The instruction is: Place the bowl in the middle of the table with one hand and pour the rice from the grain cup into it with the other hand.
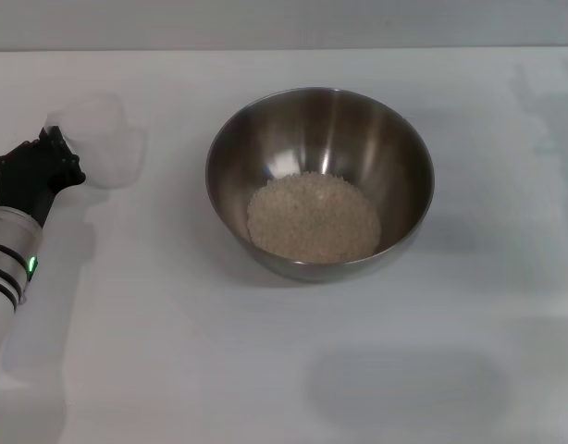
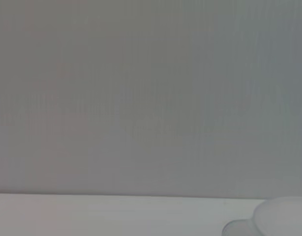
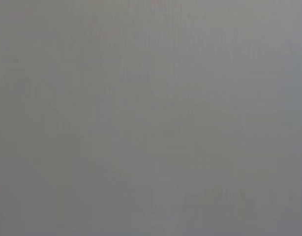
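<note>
Left end effector (image 1: 53, 153): positioned at the left edge of the desk (image 1: 265, 370), against the cup (image 1: 104, 139); whether its fingers are closed on the cup or have let go cannot be determined from the head view. The cup appears empty and upright, standing on or just above the desk, well apart from the bowl (image 1: 321, 120). In the left wrist view only a pale rounded shape at the frame edge shows, probably the cup (image 2: 284, 216). The bowl sits near the middle of the desk, with the rice (image 1: 312, 217) pooled in its bottom; none is seen spilled outside. Right end effector: not in view; its wrist camera shows only a blank grey surface. Assessment: pouring appears complete; what remains is setting down or releasing the cup. Risk: the cup is light, and a withdrawal with a finger caught on its handle or rim would tip or drag it.
</note>
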Controlling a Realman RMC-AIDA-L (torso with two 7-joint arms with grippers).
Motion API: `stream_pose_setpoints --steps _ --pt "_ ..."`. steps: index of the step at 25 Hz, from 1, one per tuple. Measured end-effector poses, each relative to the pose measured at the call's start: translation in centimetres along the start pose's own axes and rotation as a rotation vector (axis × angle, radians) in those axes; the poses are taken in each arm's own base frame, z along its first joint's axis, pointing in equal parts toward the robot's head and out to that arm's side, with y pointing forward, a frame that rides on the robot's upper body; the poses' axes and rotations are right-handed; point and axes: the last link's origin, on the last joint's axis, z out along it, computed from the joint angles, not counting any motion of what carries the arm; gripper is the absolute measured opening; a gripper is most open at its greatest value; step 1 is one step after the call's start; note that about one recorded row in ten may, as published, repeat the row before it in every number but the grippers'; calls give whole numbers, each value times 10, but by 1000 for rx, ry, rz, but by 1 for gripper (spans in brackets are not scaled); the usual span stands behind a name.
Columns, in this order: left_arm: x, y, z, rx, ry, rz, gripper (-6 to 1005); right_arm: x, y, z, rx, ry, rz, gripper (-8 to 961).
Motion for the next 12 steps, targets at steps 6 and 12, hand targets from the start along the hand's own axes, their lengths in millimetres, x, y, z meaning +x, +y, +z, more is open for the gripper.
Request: stream_pose_setpoints --steps 6,12 --pt "-2 0 -1 -9 -7 16 66 0 0 -1 1 -2 1 714" --pt "-3 3 -1 -34 -7 44 81 0 1 -2 1 -1 3 714"
